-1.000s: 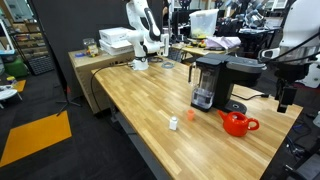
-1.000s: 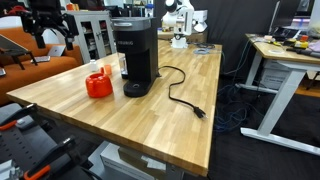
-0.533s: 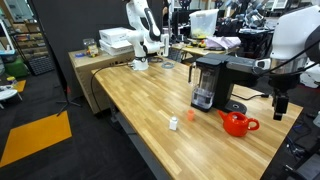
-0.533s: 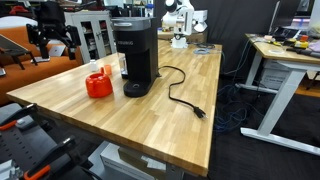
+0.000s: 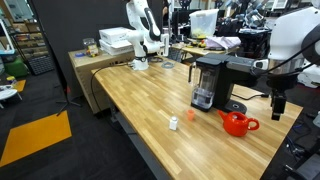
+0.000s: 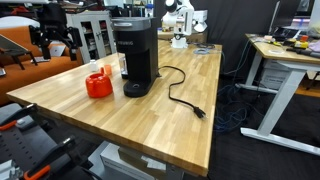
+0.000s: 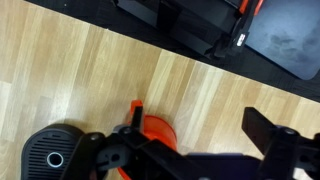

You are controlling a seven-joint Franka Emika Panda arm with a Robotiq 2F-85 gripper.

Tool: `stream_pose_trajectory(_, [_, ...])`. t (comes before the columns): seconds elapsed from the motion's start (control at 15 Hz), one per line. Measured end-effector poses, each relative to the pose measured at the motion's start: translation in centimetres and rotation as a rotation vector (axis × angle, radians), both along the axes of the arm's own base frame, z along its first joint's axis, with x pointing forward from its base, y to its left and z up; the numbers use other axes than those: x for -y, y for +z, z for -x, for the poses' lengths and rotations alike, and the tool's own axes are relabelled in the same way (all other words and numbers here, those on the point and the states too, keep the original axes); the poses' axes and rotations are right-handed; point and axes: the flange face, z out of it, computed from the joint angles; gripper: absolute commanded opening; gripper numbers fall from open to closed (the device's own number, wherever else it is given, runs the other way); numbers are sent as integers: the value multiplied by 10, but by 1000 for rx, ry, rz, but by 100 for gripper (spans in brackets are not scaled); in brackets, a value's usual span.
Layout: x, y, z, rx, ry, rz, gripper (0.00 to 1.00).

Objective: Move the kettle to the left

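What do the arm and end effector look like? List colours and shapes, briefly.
The arm is white, built of bulky rounded links. The end effector is black and blocky, below a dark wrist section. In the wrist view its fingers are matte black and angular. Any markings or cables on it are too small to make out.

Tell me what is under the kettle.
The kettle stands on the wooden table, beside the coffee maker. Its body hides the spot directly beneath it.

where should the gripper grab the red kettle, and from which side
Best bet: the looped handle on the side of the kettle, from straight above. The kettle sits upright and squat, and the coffee maker stands close beside it.
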Motion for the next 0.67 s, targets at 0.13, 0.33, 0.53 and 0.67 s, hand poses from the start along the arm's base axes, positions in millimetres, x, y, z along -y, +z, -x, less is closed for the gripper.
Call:
stream_pose_trajectory(0.13, [0, 0, 0, 0, 0, 0, 100])
stream_pose_trajectory(0.33, [0, 0, 0, 0, 0, 0, 100])
stream_pose_trajectory(0.53, [-1, 0, 0, 3, 4, 3, 100])
stream_pose_trajectory(0.67, [-2, -3, -1, 13, 7, 25, 100])
